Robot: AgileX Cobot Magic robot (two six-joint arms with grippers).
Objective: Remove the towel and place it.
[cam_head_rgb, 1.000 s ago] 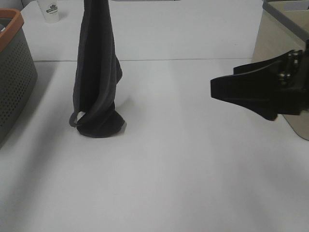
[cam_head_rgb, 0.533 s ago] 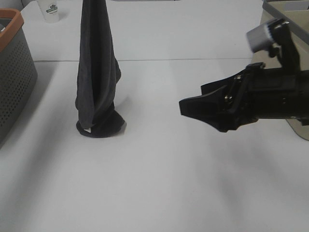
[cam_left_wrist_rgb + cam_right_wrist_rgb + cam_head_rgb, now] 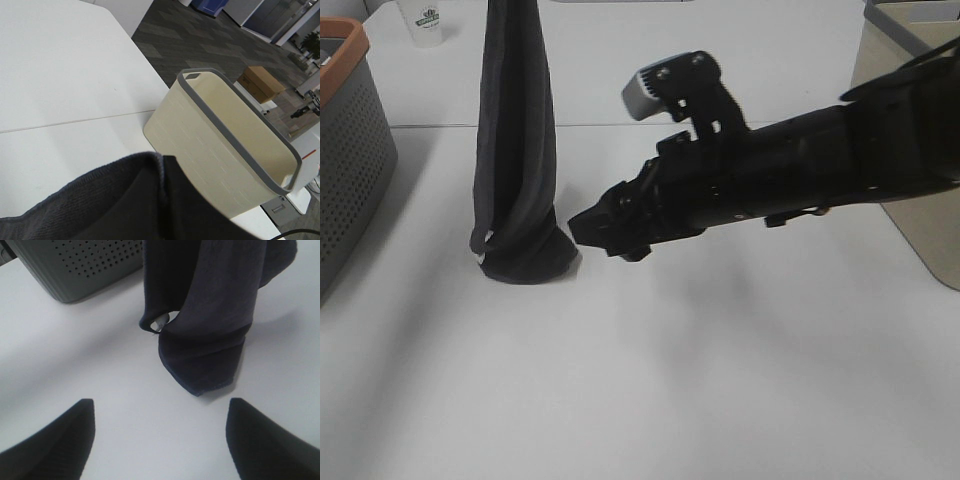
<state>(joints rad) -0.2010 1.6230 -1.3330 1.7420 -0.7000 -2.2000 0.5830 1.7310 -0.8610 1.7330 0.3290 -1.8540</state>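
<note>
Towel (image 3: 515, 130) of charcoal terry, limp column, in left pincer's clamp; right pincer (image 3: 160, 407) apart.

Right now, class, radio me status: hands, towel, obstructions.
Left hand shut on towel, hanging, tail on table. Right hand open, beside tail. Nothing between.

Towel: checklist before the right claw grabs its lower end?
1. Right claw open: ok.
2. Towel hanging, lower end resting on table: ok.
3. Lower end ahead of right claw: ok.
4. Cloth inside right claw: not ok, claw is short of it.
5. Left claw holding top end: ok, towel hangs from it, though the claw is out of the head view.
6. Grey perforated basket apart from the approach: ok.
</note>
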